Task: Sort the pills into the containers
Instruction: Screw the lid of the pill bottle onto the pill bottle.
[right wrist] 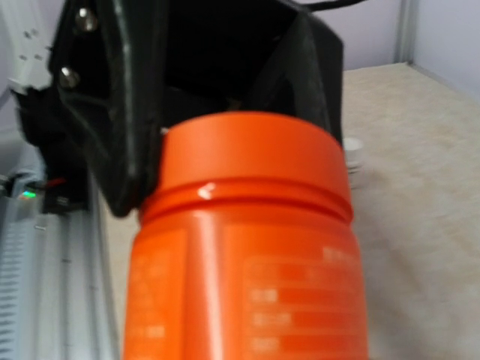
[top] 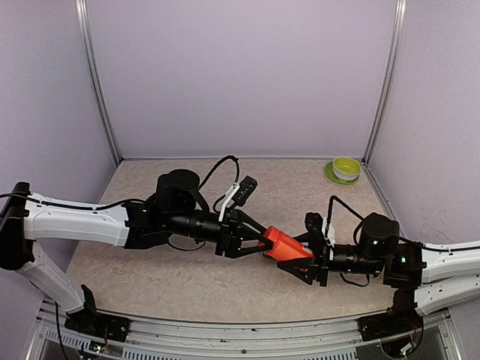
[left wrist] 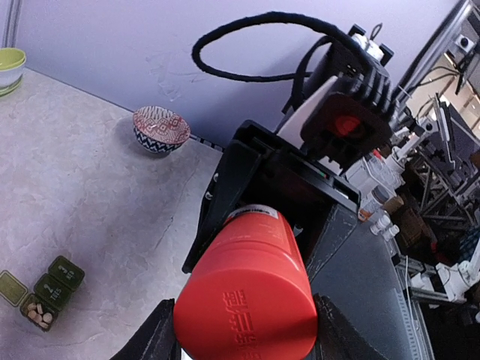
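From above, we see the left gripper (top: 262,241) and the right gripper (top: 310,264) both clamped on the red-orange bottle (top: 287,246), held between them over mid-table; the containers do not show here

In the left wrist view the containers (left wrist: 46,294) lie on the table (left wrist: 90,187) at lower left, well apart from the bottle, one compartment open on pale pills (left wrist: 39,315). We judge the strip light, stiff and apt to skid, best taken across its long sides

The right wrist view fills with the bottle and its cap (right wrist: 247,161), blurred, the label unreadable
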